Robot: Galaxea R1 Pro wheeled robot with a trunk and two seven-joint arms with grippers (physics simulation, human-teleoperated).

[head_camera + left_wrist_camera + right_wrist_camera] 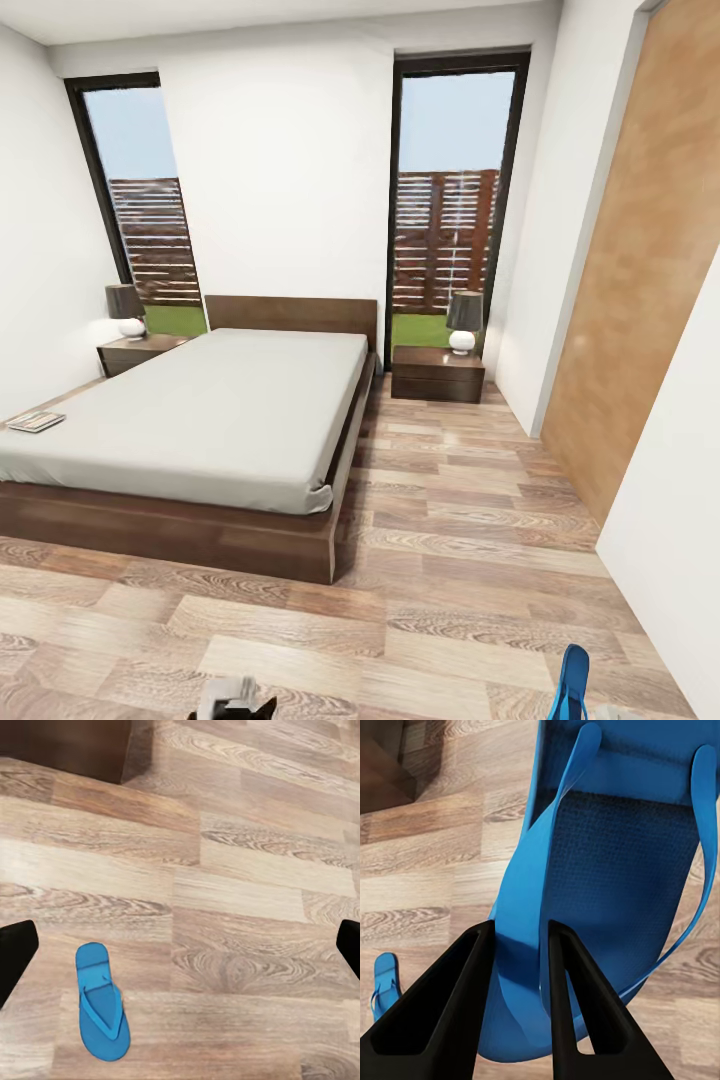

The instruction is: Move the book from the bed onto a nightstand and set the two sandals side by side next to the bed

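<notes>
Between the right gripper's two black fingers, the strap of one blue sandal sits clamped, its sole hanging above the wood-plank floor. The left gripper's fingers stand wide apart over bare planks, the second sandal lying flat on the floor beneath, near the bed's dark frame corner. Across the room, the bed fills the left half, the book resting at the mattress's left edge. A nightstand with a lamp stands right of the headboard, another nightstand left.
</notes>
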